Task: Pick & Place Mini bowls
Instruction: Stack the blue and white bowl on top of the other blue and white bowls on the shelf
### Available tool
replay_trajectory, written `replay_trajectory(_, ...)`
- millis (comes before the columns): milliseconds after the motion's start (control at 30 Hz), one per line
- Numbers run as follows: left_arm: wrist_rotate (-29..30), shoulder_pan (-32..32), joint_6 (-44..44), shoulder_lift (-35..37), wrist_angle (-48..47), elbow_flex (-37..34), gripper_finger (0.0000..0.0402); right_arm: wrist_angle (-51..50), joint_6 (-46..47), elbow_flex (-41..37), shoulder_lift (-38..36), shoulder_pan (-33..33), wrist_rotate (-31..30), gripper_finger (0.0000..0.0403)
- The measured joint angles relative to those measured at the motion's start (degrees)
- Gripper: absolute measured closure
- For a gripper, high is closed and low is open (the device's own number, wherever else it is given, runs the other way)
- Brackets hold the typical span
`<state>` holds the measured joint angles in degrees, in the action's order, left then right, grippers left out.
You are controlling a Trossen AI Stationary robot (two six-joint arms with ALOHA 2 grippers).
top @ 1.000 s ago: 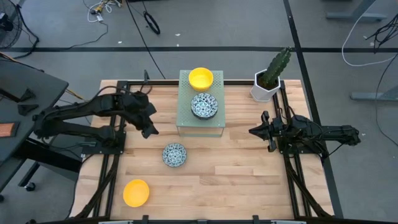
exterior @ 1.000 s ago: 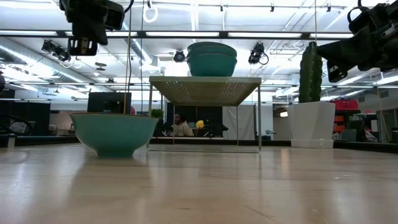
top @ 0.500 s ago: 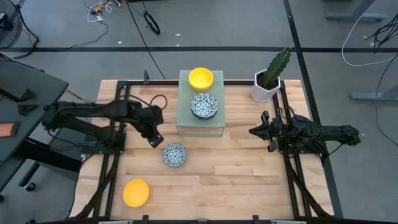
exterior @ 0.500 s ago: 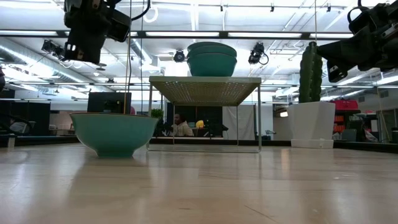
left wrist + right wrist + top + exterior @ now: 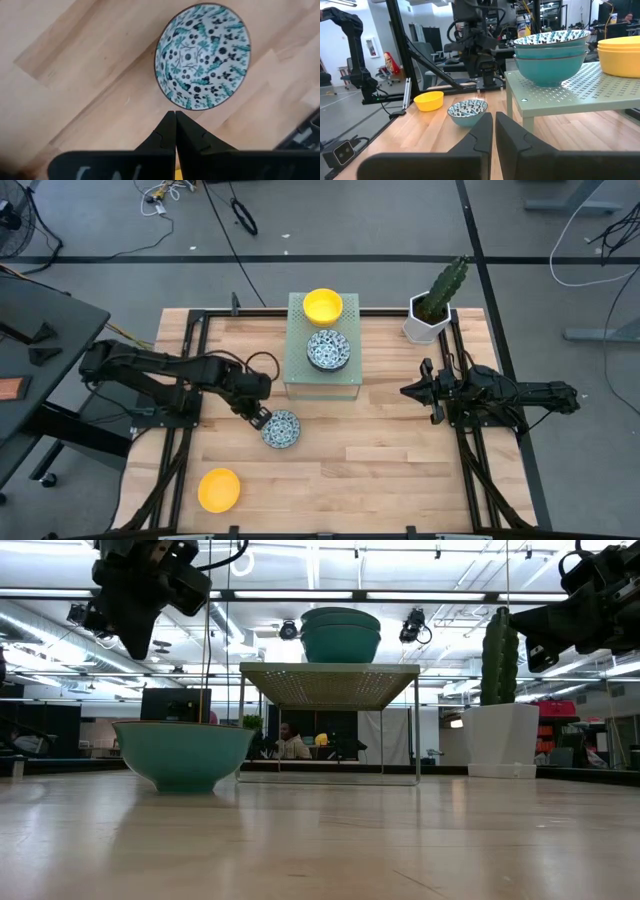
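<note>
From above, my left gripper (image 5: 262, 418) sits right at the rim of the lone patterned mini bowl (image 5: 281, 428), which stands on the worktop (image 5: 380, 470) just in front of the green perforated shelf (image 5: 323, 387), toward the left side. On the shelf there's a stack of patterned mini bowls (image 5: 328, 349) in the middle and a stack of yellow mini bowls (image 5: 323, 305) at its far edge. One more yellow mini bowl (image 5: 218, 489) sits near the front left corner of the worktop. My right gripper (image 5: 412, 391) just waits by the right edge, with the cactus pot (image 5: 431, 315) in the far right corner.

Low view: my left gripper (image 5: 133, 644) hangs above the lone bowl (image 5: 183, 753), not touching it, and the stacked bowls (image 5: 341, 635) show on top of the shelf (image 5: 329, 683).

Left wrist view: my fingers (image 5: 167, 132) are pressed together with nothing between them, tips pointing at the near rim of the patterned bowl (image 5: 203, 55).

Right wrist view: my right fingers (image 5: 481, 135) are nearly pressed together too, holding nothing. Past them I see the lone bowl (image 5: 467, 112), the single yellow one (image 5: 429, 100), and both stacks (image 5: 551, 53) on the shelf.
</note>
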<state>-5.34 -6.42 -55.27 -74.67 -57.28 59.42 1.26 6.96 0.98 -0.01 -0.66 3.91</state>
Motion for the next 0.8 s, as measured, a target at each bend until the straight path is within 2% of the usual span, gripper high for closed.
replay_trajectory(233, 2.78, -4.56, -10.21, -3.58, 0.04, 0.02, 0.0396, 0.00, 0.01, -0.01, 0.00, 0.01, -0.01, 0.0376)
replay_trajectory(467, 2.99, -8.54, -19.26, -6.53, 0.24, 0.02, 0.0381, 0.01, 0.01, -0.01, 0.00, 0.02, -0.01, 0.0376)
replay_trajectory(600, 3.42, -10.52, -20.47, -7.15, 1.28, 0.02, 0.0378, 0.00, 0.01, 0.00, 0.00, 0.00, -0.01, 0.0376)
replay_trajectory(800, 4.08, -12.98, -15.72, -7.15, 3.84, 0.02, 0.0376, 0.00, 0.02, 0.00, 0.00, 0.01, 0.01, 0.0376)
